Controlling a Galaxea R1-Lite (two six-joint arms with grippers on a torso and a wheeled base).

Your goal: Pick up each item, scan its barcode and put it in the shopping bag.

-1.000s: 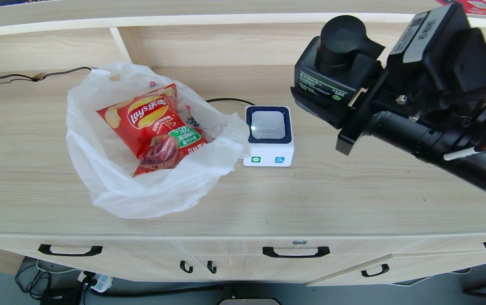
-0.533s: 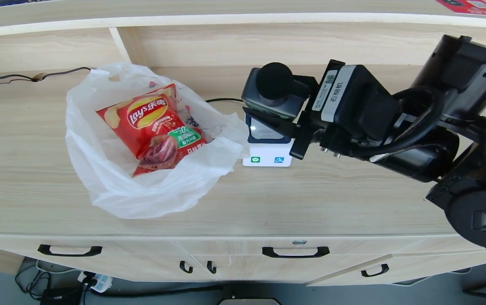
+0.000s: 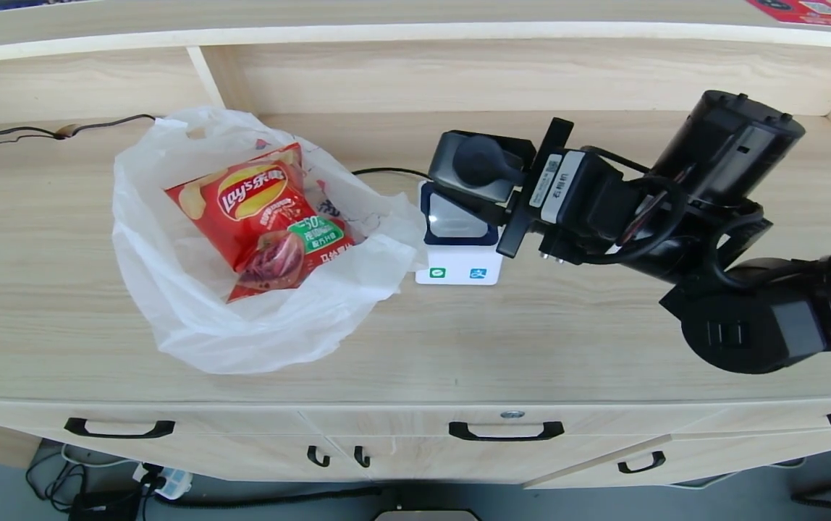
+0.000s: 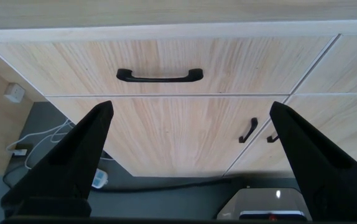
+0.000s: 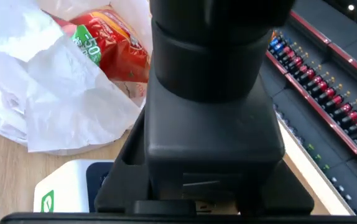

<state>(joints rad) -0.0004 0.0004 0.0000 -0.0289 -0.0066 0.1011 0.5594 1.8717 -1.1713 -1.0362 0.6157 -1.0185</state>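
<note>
The right arm (image 3: 734,217) reached in from the right edge of the head view toward the centre. Its jaws were closed on a black bottle (image 3: 477,170) with a round black cap, gripping the body from two sides. The bottle lay tilted, its cap toward the camera. It hung just above the centre of the frame, over the upper right part of the barcode scanner (image 3: 459,269). Whether the bottle touched the scanner could not be told. In the right wrist view the bottle (image 5: 209,112) filled the middle of the frame. A corner of the white scanner (image 5: 60,193) sat at the lower left there.

The scanner, a white box with a dark blue frame around its top window, stood on the light wooden surface (image 3: 604,347) at the middle of the head view. A black cable (image 3: 386,171) ran out behind it. Just left of the scanner, and touching it, lay the white plastic shopping bag (image 3: 242,333), open at the top. A red bag of crisps (image 3: 260,217) lay inside the shopping bag, left of centre. In the right wrist view the shopping bag (image 5: 41,93) and the crisps (image 5: 113,53) showed at the upper left.

In the left wrist view the left jaws stood wide apart with nothing between them. They faced the wooden drawer fronts below the surface, and a black drawer handle (image 4: 160,76) sat in the upper middle of that frame.
</note>
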